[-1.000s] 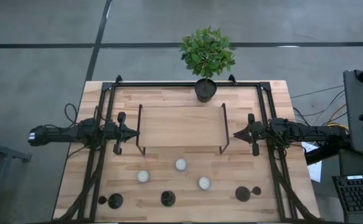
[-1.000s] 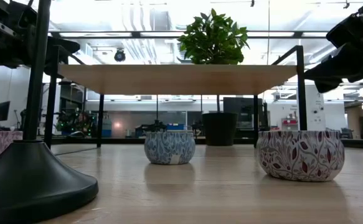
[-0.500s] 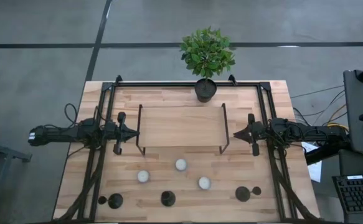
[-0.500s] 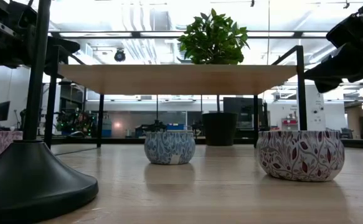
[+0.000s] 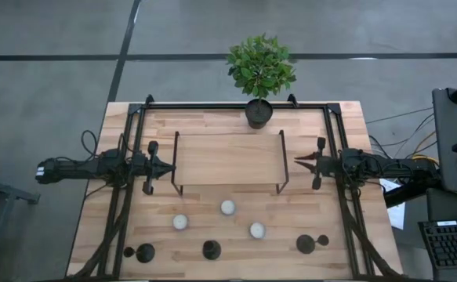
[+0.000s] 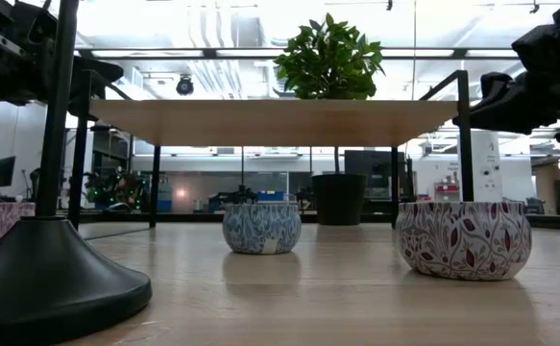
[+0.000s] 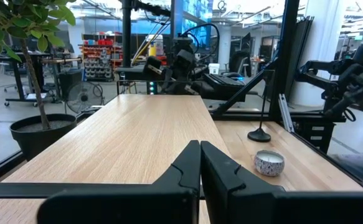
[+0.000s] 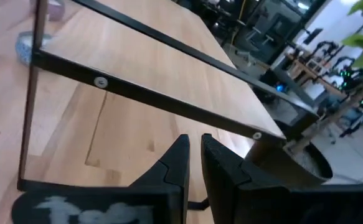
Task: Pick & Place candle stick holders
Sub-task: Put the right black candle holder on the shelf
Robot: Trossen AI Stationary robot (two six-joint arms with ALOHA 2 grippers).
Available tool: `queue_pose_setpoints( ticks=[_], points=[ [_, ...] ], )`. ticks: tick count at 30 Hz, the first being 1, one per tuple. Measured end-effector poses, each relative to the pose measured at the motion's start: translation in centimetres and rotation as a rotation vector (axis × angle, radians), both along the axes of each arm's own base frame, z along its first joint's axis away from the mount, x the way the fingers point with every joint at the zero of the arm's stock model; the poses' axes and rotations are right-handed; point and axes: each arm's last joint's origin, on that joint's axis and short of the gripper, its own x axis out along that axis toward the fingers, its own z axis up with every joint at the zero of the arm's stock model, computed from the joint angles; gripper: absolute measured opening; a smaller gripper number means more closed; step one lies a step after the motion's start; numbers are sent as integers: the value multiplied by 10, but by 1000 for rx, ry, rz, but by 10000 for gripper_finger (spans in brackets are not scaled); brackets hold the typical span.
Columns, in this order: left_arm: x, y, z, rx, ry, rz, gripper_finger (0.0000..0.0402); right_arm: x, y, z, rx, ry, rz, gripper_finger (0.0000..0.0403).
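Note:
Three black candle stick holders (image 5: 144,253) (image 5: 212,250) (image 5: 306,244) stand on their disc bases along the table's near edge. One of them fills the low view's left, base (image 6: 39,279) on the wood. Another (image 7: 259,132) shows in the left wrist view. My left gripper (image 5: 171,166) (image 7: 200,149) hovers shut at the left end of the raised wooden shelf (image 5: 228,159). My right gripper (image 5: 296,162) (image 8: 193,144) hovers shut at the shelf's right end. Both are far from the holders and hold nothing.
Three white tealights in patterned cups (image 5: 180,222) (image 5: 227,207) (image 5: 257,230) sit between the shelf and the holders. A potted plant (image 5: 259,112) stands at the far edge. Black frame rails (image 5: 130,180) (image 5: 338,188) run along both sides of the table.
My right gripper has rolled about its own pointing line and tipped slightly, staying in place at the shelf's right end. Nothing else has moved.

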Motion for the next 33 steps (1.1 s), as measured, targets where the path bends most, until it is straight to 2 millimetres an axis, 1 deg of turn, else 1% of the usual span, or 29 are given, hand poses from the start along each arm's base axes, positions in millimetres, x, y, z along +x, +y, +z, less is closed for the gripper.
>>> queue_pose_setpoints(
  ticks=[2, 3, 6, 10, 14, 16, 19, 24, 26, 30, 33],
  points=[
    [0, 0, 0, 0, 0, 0, 10, 0, 0, 0, -1, 0, 3, 36],
    [0, 0, 0, 0, 0, 0, 10, 0, 0, 0, 42, -9, 8, 36],
    [0, 0, 0, 0, 0, 0, 10, 1, 3, 1, 258, -59, 43, 36],
    [0, 0, 0, 0, 1, 0, 10, 2, 3, 2, 416, -111, 24, 36],
    [0, 0, 0, 0, 1, 1, 10, 6, 3, 11, 659, -294, 8, 36],
    [0, 0, 0, 0, 1, 1, 10, 6, 2, 20, 696, -409, 14, 36],
    [0, 0, 0, 0, 1, 1, 10, 4, 3, 35, 724, -554, 89, 36],
    [0, 0, 0, 0, 1, 1, 10, 1, 4, 46, 1013, -667, 182, 36],
    [0, 0, 0, 0, 2, 1, 10, 0, 4, 50, 1053, -682, 198, 36],
    [0, 0, 0, 0, 2, 1, 10, 2, 6, 56, 1060, -664, 235, 36],
    [0, 0, 0, 0, 2, 1, 10, 3, 9, 71, 1004, -663, 299, 34]
  ],
)
